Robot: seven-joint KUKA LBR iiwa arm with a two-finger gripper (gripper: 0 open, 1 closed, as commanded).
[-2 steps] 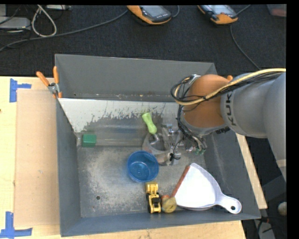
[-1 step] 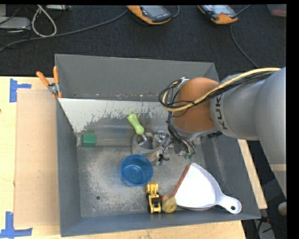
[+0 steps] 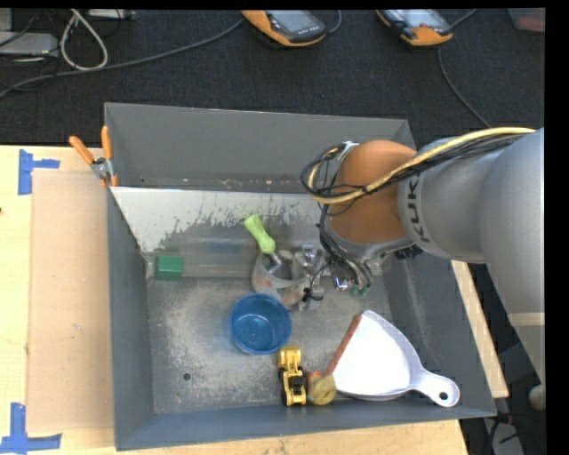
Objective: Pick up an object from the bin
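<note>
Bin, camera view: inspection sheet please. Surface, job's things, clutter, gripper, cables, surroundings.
surface: grey metal bin, floor scuffed and speckled
job's things: green-handled tool at back centre, nearest the gripper
clutter: blue bowl, green block, yellow toy vehicle, white scoop, brown stick
gripper: gripper low at mid-bin, right of the tool
cables: yellow and black wrist cables over the orange cover; loose floor cables
surroundings: dark floor, orange-edged devices

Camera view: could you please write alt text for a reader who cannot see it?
A robot arm reaches from the right into a grey metal bin, its gripper low near the middle, beside a green-handled tool and a blue bowl. A green block, a yellow toy vehicle and a white scoop lie farther off.
</note>
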